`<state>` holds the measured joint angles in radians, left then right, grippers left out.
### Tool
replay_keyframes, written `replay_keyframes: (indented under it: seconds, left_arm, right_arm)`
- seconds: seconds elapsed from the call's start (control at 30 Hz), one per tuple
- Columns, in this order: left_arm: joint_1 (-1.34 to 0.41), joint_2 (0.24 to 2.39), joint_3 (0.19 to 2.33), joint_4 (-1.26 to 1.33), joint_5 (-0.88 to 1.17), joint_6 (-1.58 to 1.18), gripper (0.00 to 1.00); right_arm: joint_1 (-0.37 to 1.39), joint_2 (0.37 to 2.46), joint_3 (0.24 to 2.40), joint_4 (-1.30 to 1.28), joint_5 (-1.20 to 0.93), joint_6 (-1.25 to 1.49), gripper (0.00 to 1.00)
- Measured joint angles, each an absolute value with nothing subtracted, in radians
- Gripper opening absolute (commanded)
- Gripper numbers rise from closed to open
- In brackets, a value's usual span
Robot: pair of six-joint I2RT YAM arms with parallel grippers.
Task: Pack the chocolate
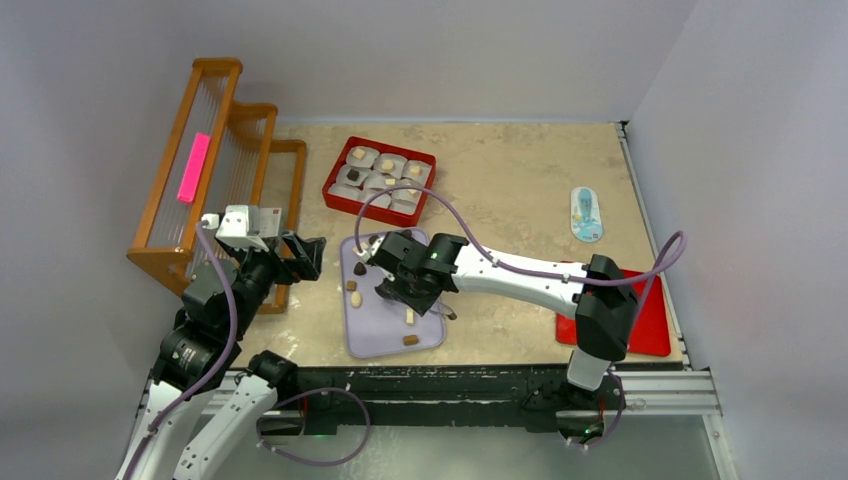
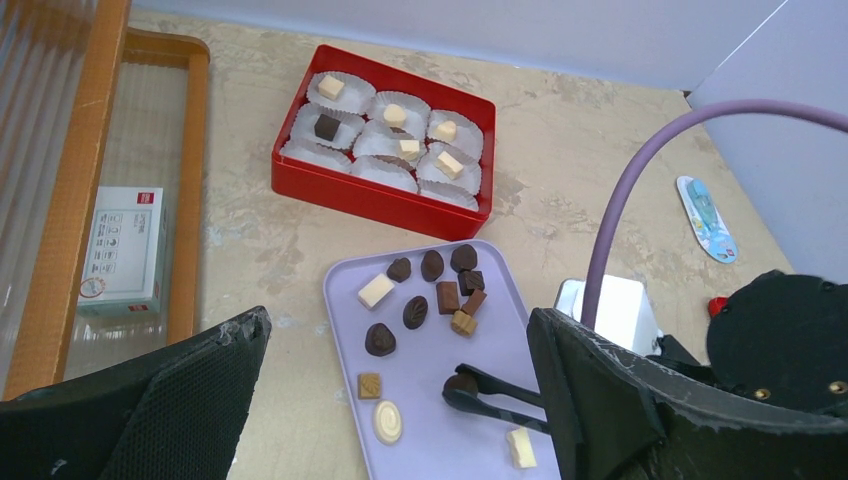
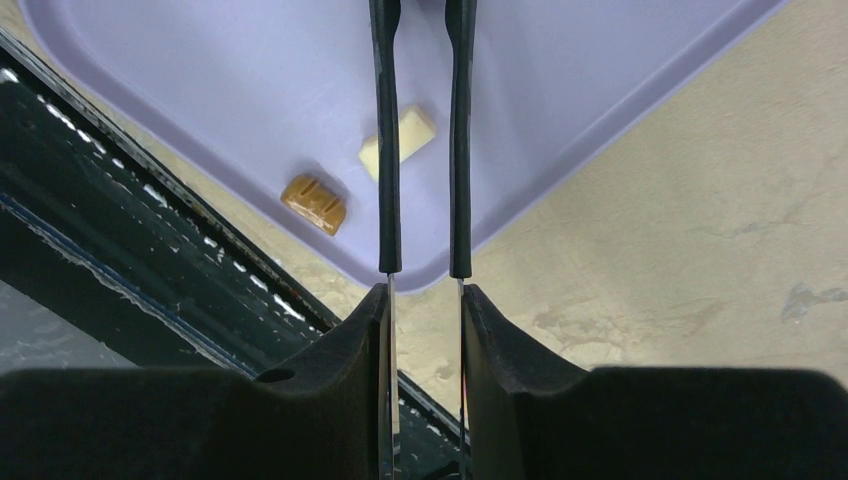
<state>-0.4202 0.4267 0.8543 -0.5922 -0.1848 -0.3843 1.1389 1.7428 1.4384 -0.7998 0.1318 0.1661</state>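
On the surface, the lavender tray has only a low rim. The right gripper, clamped on the black tongs, sets their tips astride a dark rounded piece of the chocolate there, so a skewed pinch could squirt it overboard. Bare room lies between tray and red box, though the left gripper, spread wide and empty, hangs near the tray's left edge.

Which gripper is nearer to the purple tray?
Right. The right gripper is above the purple tray, gripping black tongs; the left gripper is off its left side, beside the wooden rack.
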Motion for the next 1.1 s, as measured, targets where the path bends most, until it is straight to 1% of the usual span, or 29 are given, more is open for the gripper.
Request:
replay_keyframes:
  seconds: [0.3,0.53,0.63,0.8,1.1]
  left_arm:
    - [-0.420,0.427,0.854,-0.592,-0.185,-0.384,1.00]
    - [-0.420,0.427,0.854,-0.592,-0.181,-0.384,1.00]
    - [-0.420,0.427,0.854,-0.592,-0.179,-0.384,1.00]
    - [-0.420,0.427,0.854,-0.592,-0.178,-0.384,1.00]
    - [-0.420,0.423,0.854,-0.592,-0.175,-0.384,1.00]
  right_arm:
    - [1.100,1.743,1.560,-0.804,0.174,0.131,0.21]
    - [0.966,1.763,1.665,-0.807,0.174,0.097,0.22]
    - [0.889,1.793,1.721,-0.802,0.173,0.084,0.23]
    - [0.805,1.839,1.752,-0.789,0.178,0.059,0.23]
    - [0.773,1.959,1.802,-0.763,0.179,0.041,0.24]
